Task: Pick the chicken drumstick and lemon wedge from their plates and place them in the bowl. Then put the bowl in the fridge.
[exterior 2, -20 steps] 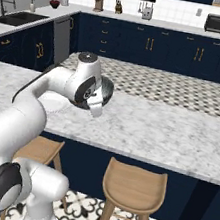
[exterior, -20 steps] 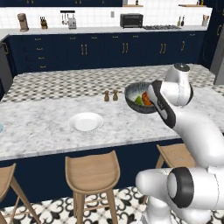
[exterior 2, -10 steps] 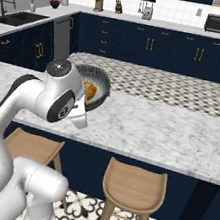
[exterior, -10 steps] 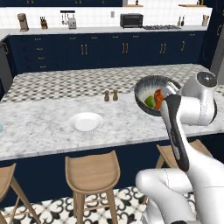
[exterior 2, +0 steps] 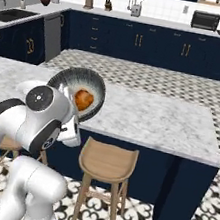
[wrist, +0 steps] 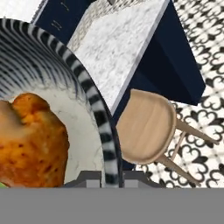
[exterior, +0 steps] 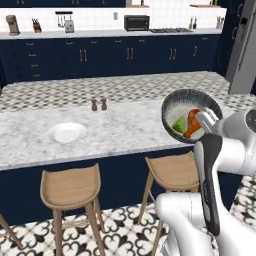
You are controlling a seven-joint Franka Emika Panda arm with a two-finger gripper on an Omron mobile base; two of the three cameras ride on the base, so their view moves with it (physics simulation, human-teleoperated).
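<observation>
Beside the marble counter (exterior: 115,130), the bowl (exterior: 192,115) is clamped at its rim by the gripper (exterior: 206,120), drumstick (exterior: 192,123) and lemon wedge (exterior: 179,124) inside; it should be kept level toward the fridge (exterior: 243,47).

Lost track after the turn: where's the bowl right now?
The bowl is held up tilted by the tool clamped on its rim, off the counter edge above a stool, with drumstick and lemon wedge inside.

Glossy white rounded arm (exterior: 227,150) segs, dark grey joint caps, black side strip.
</observation>
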